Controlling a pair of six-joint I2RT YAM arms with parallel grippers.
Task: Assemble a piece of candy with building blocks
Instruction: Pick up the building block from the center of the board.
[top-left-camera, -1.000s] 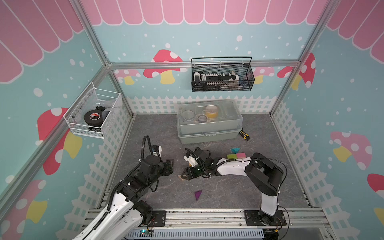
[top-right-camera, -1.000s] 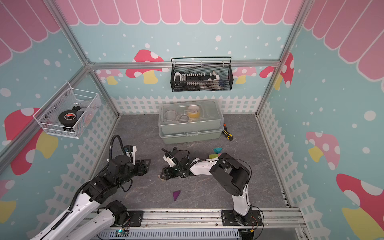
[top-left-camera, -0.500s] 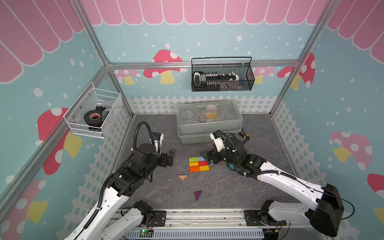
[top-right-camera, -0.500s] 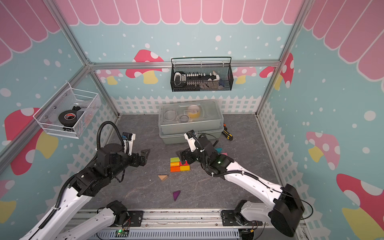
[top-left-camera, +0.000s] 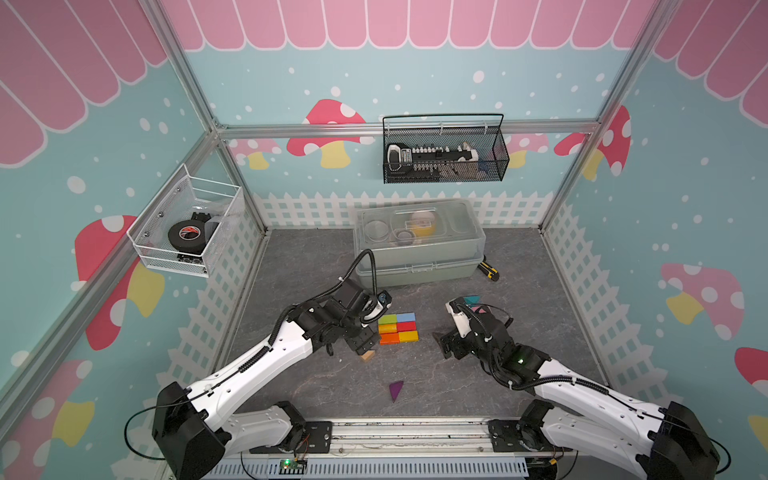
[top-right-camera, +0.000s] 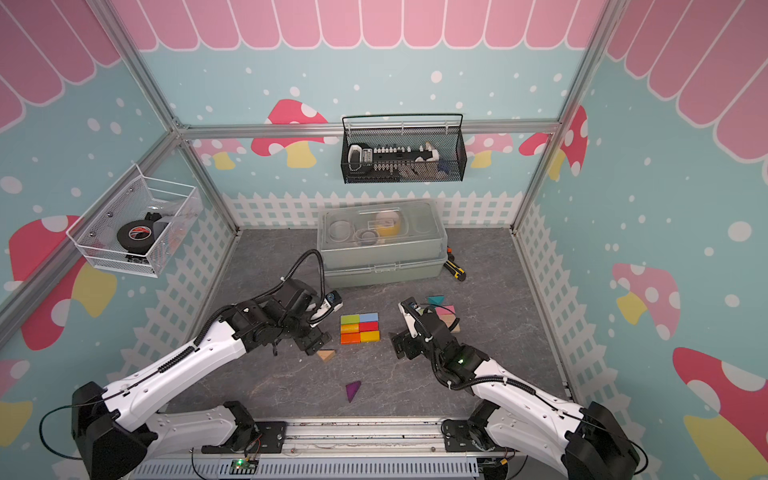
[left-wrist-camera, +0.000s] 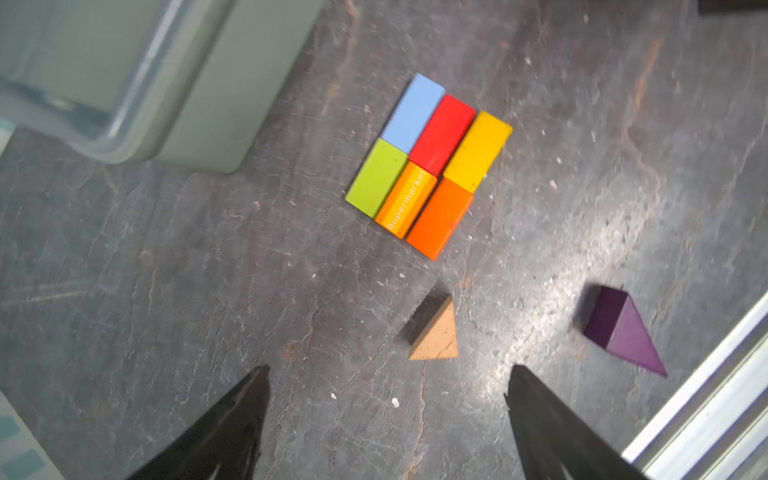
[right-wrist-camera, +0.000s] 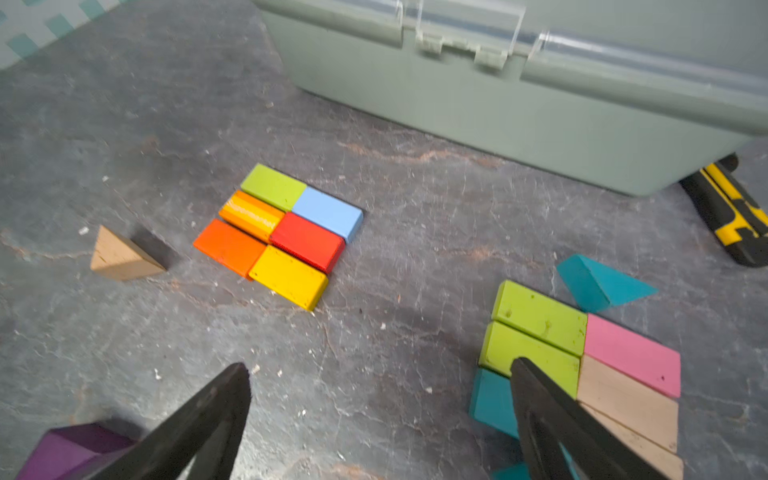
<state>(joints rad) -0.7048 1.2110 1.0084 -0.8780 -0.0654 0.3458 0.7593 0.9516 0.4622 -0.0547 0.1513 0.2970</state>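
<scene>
Left wall: white basket (top-left-camera: 174, 266) holding tape (top-left-camera: 185, 235).

Left claw (left-wrist-camera: 387, 370): released, fingers spread wide, nothing between them. It hangs over the worktop (top-left-camera: 436, 386) just left of the grid.

Tan prism (left-wrist-camera: 436, 332): lies on the worktop just beside the left claw's tips, near the grid but apart from it.

Grid (top-left-camera: 398, 328): 6 bars flat at worktop centre, sides touching, 2 columns by 3 rows in both top views. Green and blue are at the back, striped orange and red in the middle, orange and yellow in front.

Purple prism (top-left-camera: 396, 390): alone toward the front rail, well apart from the grid.

Box (top-left-camera: 415, 266): lid on, behind the grid.

Right claw (right-wrist-camera: 380, 365): released, fingers spread, empty, low over bare worktop between grid and cluster. In the right wrist view 1 finger overlaps a green bar; contact cannot be told.

Cluster (right-wrist-camera: 540, 320): 2 green bars side by side, with 1 pink and 2 tan bars abutting them. Teal pieces sit at its edges.

Teal prism (right-wrist-camera: 602, 286): just beside the cluster, on the box side.

Knife (right-wrist-camera: 731, 216): yellow and black, at the box's right corner.
</scene>
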